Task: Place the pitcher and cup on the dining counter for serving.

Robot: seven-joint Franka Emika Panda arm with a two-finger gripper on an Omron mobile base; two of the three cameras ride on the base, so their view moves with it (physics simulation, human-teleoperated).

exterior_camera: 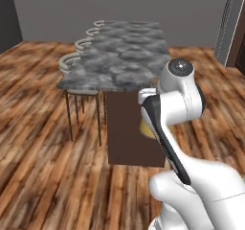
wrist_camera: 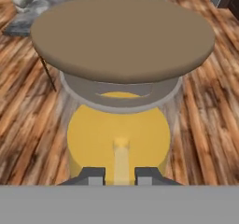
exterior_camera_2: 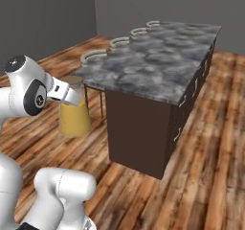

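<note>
Your gripper [wrist_camera: 120, 175]: jaws narrow, clamped on thin yellow part at side of pitcher [wrist_camera: 119, 125]; pitcher hangs in your grip, clear of floor [exterior_camera_2: 210, 143]. In hand view, flat brown lid [wrist_camera: 122, 36] sits at 12 o'clock, orange-yellow body below it, between your fingertips [wrist_camera: 92, 176]. In right base view, pitcher [exterior_camera_2: 74, 118] hangs at 9 o'clock of counter [exterior_camera_2: 158, 61], near its dark panel end, not on stone top. Stools [exterior_camera: 76, 63] line counter's far long side. In left base view, sliver of pitcher [exterior_camera: 145, 127] peeks from behind your arm.
</note>
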